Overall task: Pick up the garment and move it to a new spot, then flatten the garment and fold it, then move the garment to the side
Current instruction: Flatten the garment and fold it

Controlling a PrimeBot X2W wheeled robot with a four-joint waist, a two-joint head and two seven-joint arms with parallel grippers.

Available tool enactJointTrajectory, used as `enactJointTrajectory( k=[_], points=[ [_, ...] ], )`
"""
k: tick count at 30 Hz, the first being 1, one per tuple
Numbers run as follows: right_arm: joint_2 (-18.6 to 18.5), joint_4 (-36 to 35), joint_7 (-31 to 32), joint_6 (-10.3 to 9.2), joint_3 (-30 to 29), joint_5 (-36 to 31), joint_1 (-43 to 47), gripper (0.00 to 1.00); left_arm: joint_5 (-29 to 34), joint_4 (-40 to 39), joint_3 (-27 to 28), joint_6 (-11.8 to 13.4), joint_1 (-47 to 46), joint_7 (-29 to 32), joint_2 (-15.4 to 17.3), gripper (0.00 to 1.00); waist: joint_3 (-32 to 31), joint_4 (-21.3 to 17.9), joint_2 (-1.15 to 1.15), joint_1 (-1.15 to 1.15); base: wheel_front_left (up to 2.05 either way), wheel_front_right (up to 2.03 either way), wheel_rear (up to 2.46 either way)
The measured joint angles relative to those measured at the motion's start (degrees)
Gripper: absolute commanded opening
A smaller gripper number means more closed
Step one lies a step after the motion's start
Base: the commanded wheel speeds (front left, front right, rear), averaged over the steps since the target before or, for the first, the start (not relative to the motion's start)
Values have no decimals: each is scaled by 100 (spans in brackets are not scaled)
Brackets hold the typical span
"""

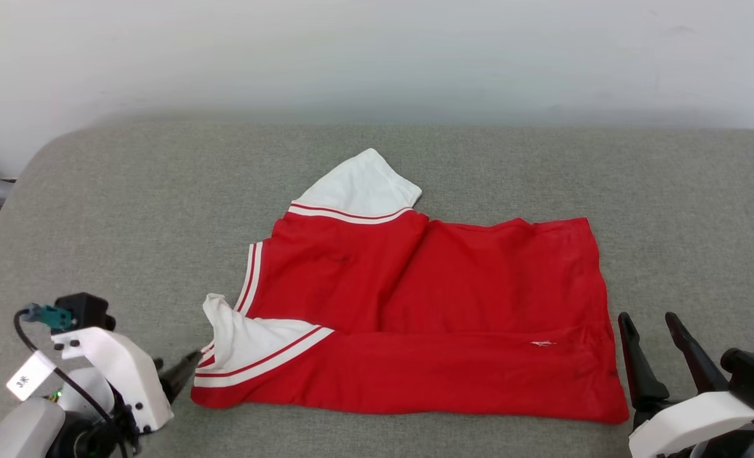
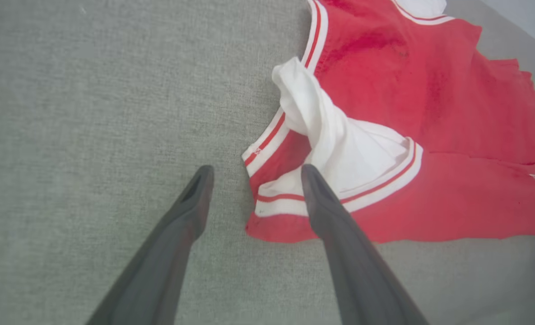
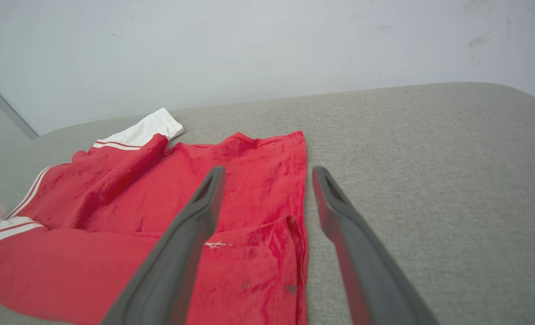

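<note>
While its two fingers stand spread with nothing between them, the left gripper [image 2: 256, 174] sits at the near left corner of the shirt [image 1: 427, 305], by its white sleeve [image 2: 353, 153]. The right gripper [image 1: 648, 318], equally spread and empty, sits just beside the shirt's right edge, and the shirt lies partly folded on a grey cushion [image 1: 128, 210]

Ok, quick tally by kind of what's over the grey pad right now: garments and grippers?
Garments: 1, the garment, red with white sleeves.
Grippers: 2, the left gripper and the right gripper, both with jaws open.
Total: 3.
</note>
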Motion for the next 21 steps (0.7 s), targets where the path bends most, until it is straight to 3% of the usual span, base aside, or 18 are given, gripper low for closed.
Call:
enactJointTrajectory(
  k=[3,7,17,18,19,20,21],
  points=[
    [25,-96,51,0,2,-18,-2,100,-170,-134,-89,143,126,471,59,100,69,-38,0,0,0,0,0],
    [68,-149,105,0,13,-19,-17,100,-242,-125,-149,225,126,656,44,100,215,-84,0,0,0,0,0],
    [133,-126,274,0,-27,4,-132,100,-216,341,-289,60,-172,725,-168,100,645,-240,0,0,0,0,0],
    [135,-111,298,0,-62,10,-141,100,-215,404,-309,33,-204,730,-189,96,672,-256,0,0,0,0,0],
    [136,-93,318,0,-94,14,-142,100,-234,453,-333,2,-226,786,-207,67,689,-272,0,0,0,0,0],
    [138,-77,346,0,-142,35,-142,100,-244,483,-347,-23,-259,843,-203,49,699,-283,0,0,0,0,0],
    [141,-65,364,0,-190,64,-142,100,-244,506,-360,-53,-273,864,-205,40,703,-289,0,0,0,0,0]
  ],
)
